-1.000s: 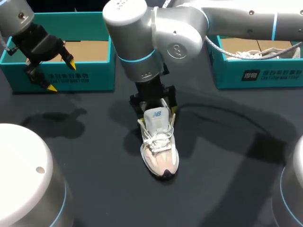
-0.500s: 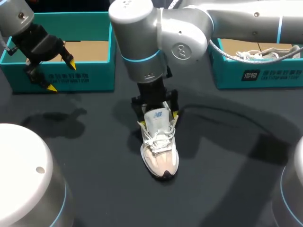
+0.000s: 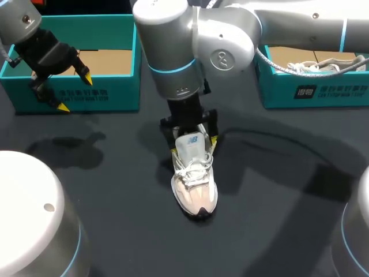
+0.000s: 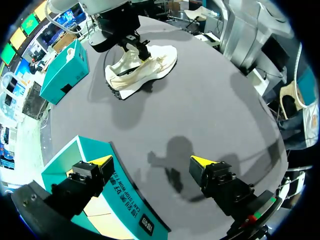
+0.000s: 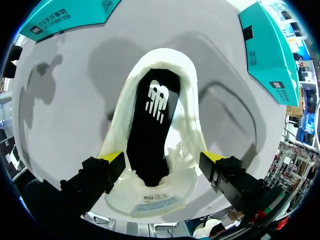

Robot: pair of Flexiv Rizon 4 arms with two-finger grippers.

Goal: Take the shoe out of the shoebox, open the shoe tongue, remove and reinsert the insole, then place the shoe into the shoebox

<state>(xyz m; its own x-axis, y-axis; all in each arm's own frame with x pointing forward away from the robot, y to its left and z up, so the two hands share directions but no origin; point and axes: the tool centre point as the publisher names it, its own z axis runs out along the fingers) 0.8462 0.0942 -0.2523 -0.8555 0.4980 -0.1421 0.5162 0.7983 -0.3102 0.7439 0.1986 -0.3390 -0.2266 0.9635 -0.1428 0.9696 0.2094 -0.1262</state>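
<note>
**Right claw straddles shoe at the tongue, insole straight ahead of it**

The shoe (image 3: 195,184) stands upright on its sole mid-bench (image 3: 277,190), out of the box. Its long axis runs toe toward me, heel away.

My right claw (image 3: 194,145) sits directly over the collar end with its fingers spread wide, one yellow tip on each side of the shoe. As far as I can see it has hold of nothing. On one side, the right wrist view seems to show a sliver of gap between tip and shoe wall, so I call it not clamped.

The tongue (image 3: 191,140) stands up, pulled back. In the right wrist view the black insole (image 5: 150,125) lies exposed and still seated in the shoe, running lengthwise straight ahead from between the fingers.

I judge that the insole pull turns on this. The fingers are outside the shoe walls, so they would have to narrow and drop inside the opening.

My left claw (image 3: 74,91) hangs over the front wall of the left shoebox (image 3: 109,92), wide open and empty, well apart from the shoe. The right arm is far nearer.

Versus a second ago, the right arm's big joint has drifted a little to the right and the claw has crept slightly toe-ward along the shoe. The shoe has not shifted and the left arm is unchanged.
</note>
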